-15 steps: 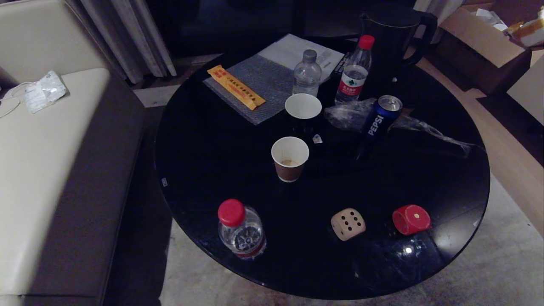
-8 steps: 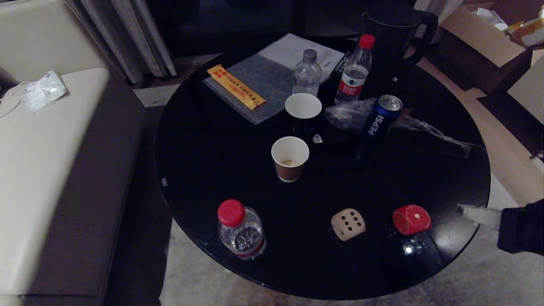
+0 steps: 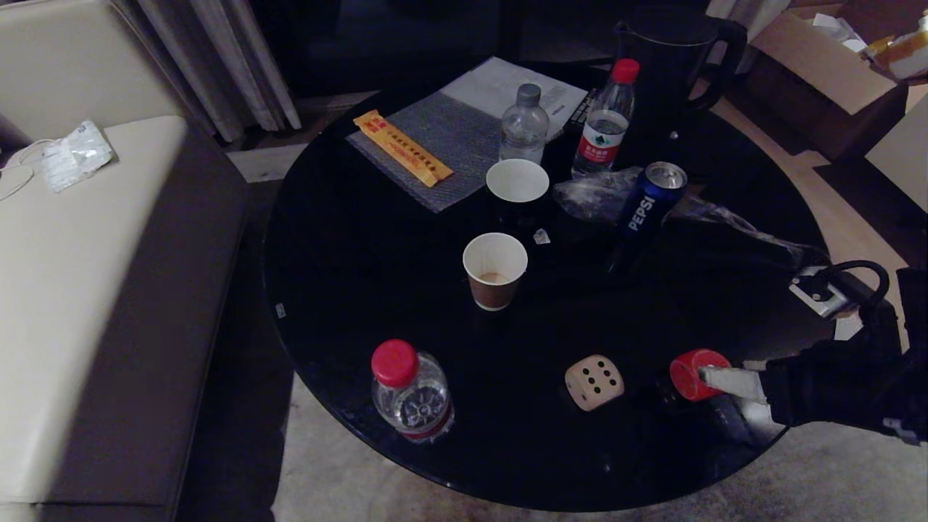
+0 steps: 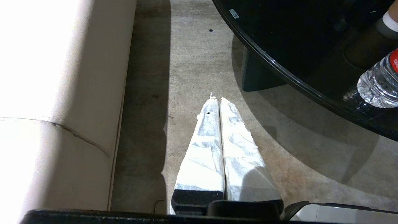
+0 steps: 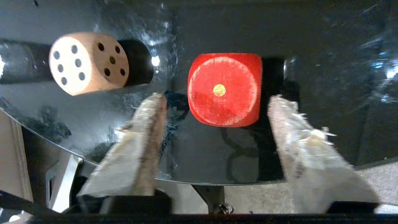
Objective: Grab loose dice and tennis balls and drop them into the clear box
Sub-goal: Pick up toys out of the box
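The step in hand looks like the pick of the red die (image 5: 224, 89): the right gripper (image 5: 214, 109) hovers at the near right edge of the round table (image 3: 348, 290) with its jaws spread wide, one cloth-wrapped finger on either side of the die but neither touching it. The next move, as I judge it, calls for easing forward until the die sits squarely between the pads, then closing on its flat sides, since the rounded corners and smooth painted faces could slip.

The die is a rounded cube, one yellow pip up. Just to its left stands the tan wooden die (image 3: 594, 381), matte, dark pips, six on top. Both rest on the table's glossy black top, which mirrors the lights. Further left near the edge stands a clear ribbed water bottle (image 3: 412, 395) with a red cap. No clear box or tennis balls are in view.

The left gripper (image 4: 219, 102) hangs parked over the carpet beside the sofa, jaws pressed together.

Farther back stand a paper cup (image 3: 495, 270) and a Pepsi can (image 3: 650, 199).
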Controlling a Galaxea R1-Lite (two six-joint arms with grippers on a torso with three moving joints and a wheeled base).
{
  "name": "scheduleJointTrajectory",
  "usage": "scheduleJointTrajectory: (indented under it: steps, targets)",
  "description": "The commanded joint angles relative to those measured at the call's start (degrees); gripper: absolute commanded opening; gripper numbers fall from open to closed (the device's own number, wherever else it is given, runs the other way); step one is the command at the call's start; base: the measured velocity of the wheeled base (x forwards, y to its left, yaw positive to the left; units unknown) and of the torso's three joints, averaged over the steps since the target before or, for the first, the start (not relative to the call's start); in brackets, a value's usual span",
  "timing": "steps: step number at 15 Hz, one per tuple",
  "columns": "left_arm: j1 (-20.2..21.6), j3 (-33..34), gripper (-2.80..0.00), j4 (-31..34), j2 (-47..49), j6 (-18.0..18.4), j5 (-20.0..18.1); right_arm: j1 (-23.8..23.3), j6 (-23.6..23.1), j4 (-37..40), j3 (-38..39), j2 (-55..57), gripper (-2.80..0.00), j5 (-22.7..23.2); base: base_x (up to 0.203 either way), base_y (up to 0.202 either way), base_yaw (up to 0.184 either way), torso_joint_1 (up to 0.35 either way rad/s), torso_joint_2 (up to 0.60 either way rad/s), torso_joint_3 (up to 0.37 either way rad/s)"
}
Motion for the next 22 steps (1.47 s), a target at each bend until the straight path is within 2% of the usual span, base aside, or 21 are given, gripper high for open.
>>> scheduleJointTrajectory:
  steps: [1, 7, 13, 15, 19, 20, 22]
  targets:
    - [-0.04, 0.09, -2.8, 0.0, 0.06, -0.06, 0.04, 0.04, -0.12, -0.6, -0.24, 2.68, 0.0, 0.28, 0.0, 0.0, 0.0, 0.0, 0.0, 0.0]
    - [-0.05, 0.09, -2.8, 0.0, 0.06, -0.06, 0.04, 0.09, -1.16, -7.92, -0.6, 8.21, 0.0, -0.06, 0.0, 0.0, 0.0, 0.0, 0.0, 0.0]
    - [0.03, 0.09, -2.8, 0.0, 0.06, -0.06, 0.04, 0.09, -1.22, -8.39, -1.55, 10.3, 0.0, -0.29, 0.0, 0.0, 0.0, 0.0, 0.0, 0.0]
    - [0.03, 0.09, -2.8, 0.0, 0.06, -0.06, 0.04, 0.09, -1.28, -8.41, -1.99, 10.91, 0.0, -2.46, 0.0, 0.0, 0.0, 0.0, 0.0, 0.0]
    - [0.03, 0.09, -2.8, 0.0, 0.06, -0.06, 0.04, 0.04, -5.52, -7.78, -1.93, 10.99, 0.0, -2.95, 0.0, 0.0, 0.0, 0.0, 0.0, 0.0]
    - [-0.05, 0.09, -2.8, 0.0, 0.06, -0.06, 0.04, 0.02, -6.46, -7.75, -1.93, 11.03, -2.8, -3.04, 0.0, 0.0, 0.0, 0.0, 0.0, 0.0]
    - [0.03, 0.09, -2.8, 0.0, 0.06, -0.06, 0.04, 0.09, -7.76, -7.5, -1.62, 11.2, -2.8, -3.04, 0.0, 0.0, 0.0, 0.0, 0.0, 0.0]
